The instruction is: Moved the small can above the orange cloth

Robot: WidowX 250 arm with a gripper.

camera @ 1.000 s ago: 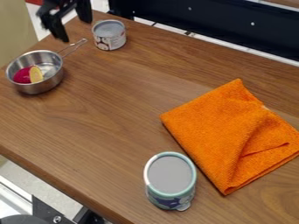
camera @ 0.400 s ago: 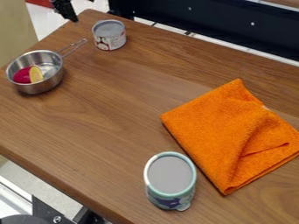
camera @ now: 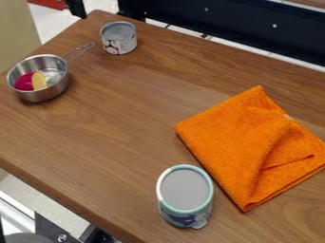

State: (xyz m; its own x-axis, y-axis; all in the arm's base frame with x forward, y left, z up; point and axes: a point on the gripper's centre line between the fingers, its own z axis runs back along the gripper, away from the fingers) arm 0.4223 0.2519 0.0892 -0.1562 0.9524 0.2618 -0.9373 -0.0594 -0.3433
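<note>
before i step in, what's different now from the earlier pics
The gripper has drawn up and away from beside the small can to the top edge of the view. No object has visibly been taken hold of or let go. The can, the metal pan with its red and yellow contents, the orange cloth and the teal-rimmed container have all stayed put.

From where I stood, the black gripper (camera: pixel 77 8) hung up at the view's top edge, left of centre, narrow and pointing downward.
</note>
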